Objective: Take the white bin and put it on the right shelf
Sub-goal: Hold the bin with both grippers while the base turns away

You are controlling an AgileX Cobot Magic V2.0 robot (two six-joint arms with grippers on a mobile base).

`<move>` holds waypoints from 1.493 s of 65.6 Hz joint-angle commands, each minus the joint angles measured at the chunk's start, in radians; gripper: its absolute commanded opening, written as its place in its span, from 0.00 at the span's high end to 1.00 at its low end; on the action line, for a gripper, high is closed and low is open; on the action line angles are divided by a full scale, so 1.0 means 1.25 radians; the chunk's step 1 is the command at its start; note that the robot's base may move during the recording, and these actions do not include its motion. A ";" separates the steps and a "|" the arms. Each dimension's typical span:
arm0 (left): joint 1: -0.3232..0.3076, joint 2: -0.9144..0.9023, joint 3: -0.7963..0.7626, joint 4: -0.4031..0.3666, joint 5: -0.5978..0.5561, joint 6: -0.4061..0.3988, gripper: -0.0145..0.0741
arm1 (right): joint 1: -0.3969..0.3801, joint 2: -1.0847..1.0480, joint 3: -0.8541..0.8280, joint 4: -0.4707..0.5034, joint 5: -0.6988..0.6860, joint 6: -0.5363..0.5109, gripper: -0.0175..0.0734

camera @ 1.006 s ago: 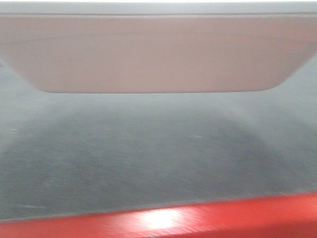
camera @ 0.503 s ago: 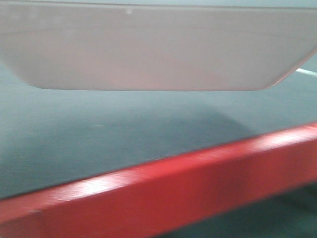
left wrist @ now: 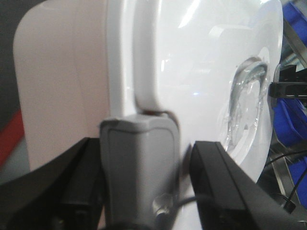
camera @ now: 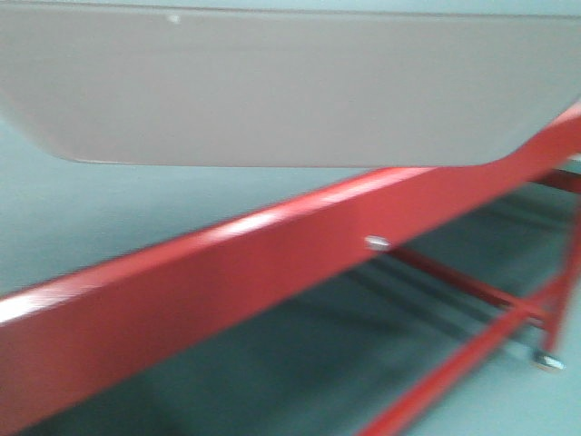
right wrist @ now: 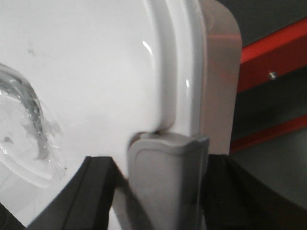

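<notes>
The white bin fills the top of the front view, its pinkish-white side hanging above the floor. Its glossy lid with a recessed handle faces the left wrist camera. My left gripper is shut on the bin, black fingers either side of a grey end latch. At the other end, my right gripper is shut on the bin's second grey latch. The right shelf is out of view.
A red metal beam slants across the front view just under the bin, with thinner red rails and grey-green floor behind. The red frame also shows right of the bin. Blue crates sit on a rack at far right.
The red beam has climbed from the bottom edge to mid-frame and tilted up to the right, uncovering lower rails. The bin keeps its place at the top of the view.
</notes>
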 commanded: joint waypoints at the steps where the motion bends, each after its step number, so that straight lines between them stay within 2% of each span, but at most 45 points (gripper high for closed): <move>1: -0.011 -0.013 -0.030 -0.170 0.123 0.008 0.56 | 0.008 -0.010 -0.030 0.132 0.087 -0.007 0.34; 98: -0.027 0.008 -0.030 -0.170 0.123 0.008 0.56 | 0.008 -0.010 -0.030 0.132 0.087 -0.007 0.34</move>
